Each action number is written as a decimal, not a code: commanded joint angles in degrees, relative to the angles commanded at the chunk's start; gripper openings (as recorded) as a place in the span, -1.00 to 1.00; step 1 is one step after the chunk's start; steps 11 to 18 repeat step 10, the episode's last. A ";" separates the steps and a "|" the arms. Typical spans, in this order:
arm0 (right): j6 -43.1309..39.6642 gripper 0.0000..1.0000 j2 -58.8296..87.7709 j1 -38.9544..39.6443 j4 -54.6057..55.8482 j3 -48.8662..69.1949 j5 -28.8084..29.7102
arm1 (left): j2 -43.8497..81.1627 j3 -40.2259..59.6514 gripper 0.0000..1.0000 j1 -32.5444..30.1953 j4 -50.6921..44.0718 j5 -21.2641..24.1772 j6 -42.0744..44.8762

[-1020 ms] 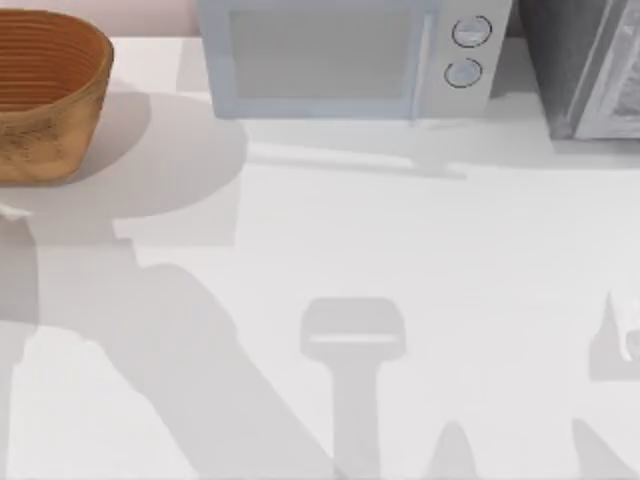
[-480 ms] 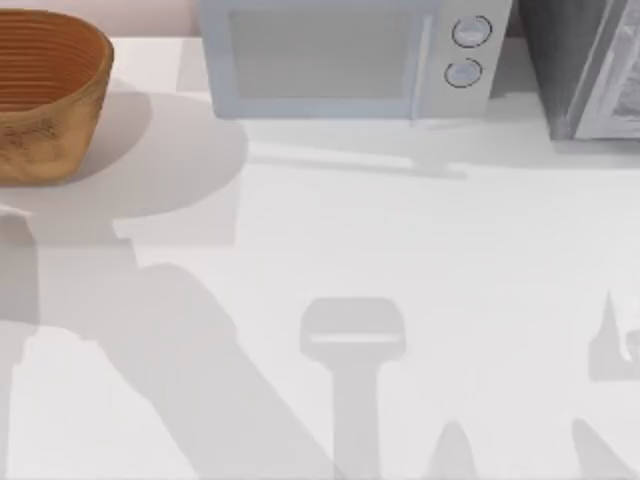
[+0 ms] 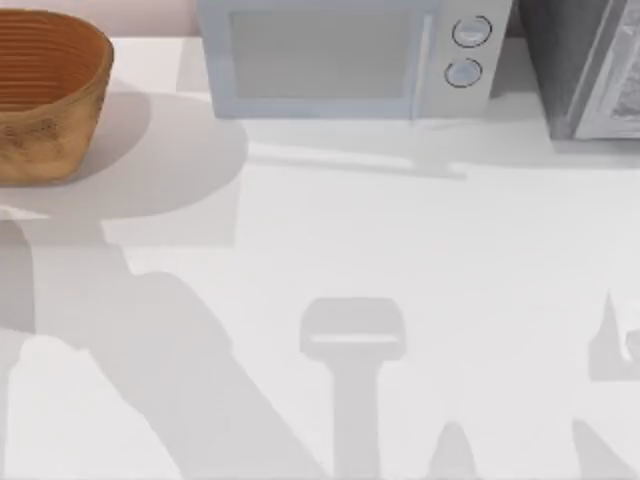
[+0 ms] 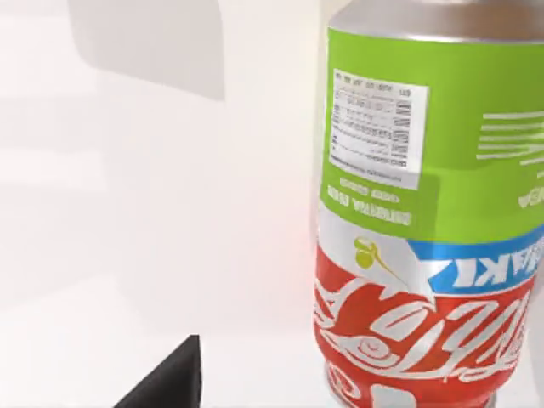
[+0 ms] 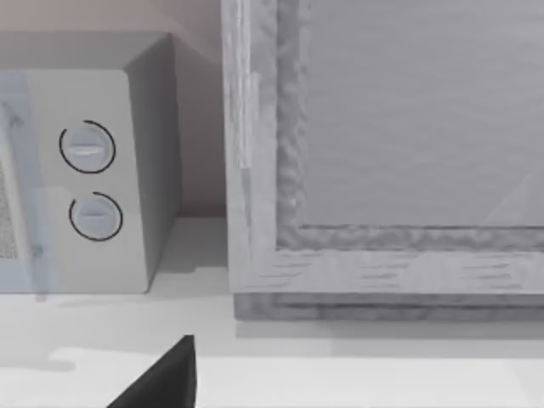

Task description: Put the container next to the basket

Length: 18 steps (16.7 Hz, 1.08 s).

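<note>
The basket (image 3: 45,100), round woven wicker with a ribbed orange-brown inside, stands at the table's far left corner in the top view. The container (image 4: 425,255), a drink can with a red band, a green band and a silver end, looms close in the left wrist view, over the white tabletop. One dark fingertip (image 4: 166,382) of my left gripper shows beside the can, with a gap of bare table between them. I cannot tell whether the can is gripped. In the right wrist view a dark fingertip (image 5: 161,378) of my right gripper shows above the table in front of the microwave and cabinet.
A grey-white microwave (image 3: 340,60) with two round knobs stands along the back edge; its knobs (image 5: 85,149) also face the right wrist camera. A grey textured cabinet (image 3: 590,70) fills the back right corner. Arm shadows lie across the white table (image 3: 400,230).
In the top view the broad arm shadow at the left has slid a little further left and toward the front. Basket, microwave and cabinet have not moved.
</note>
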 joint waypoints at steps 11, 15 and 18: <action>0.00 1.00 0.00 0.00 0.00 0.00 0.00 | -0.20 5.99 1.00 -2.27 -7.38 -0.37 -2.08; 0.00 1.00 0.00 0.00 0.00 0.00 0.00 | -0.20 5.99 1.00 -2.27 -7.38 -0.37 -2.08; 0.00 1.00 0.00 0.00 0.00 0.00 0.00 | -0.20 5.99 1.00 -2.27 -7.38 -0.37 -2.08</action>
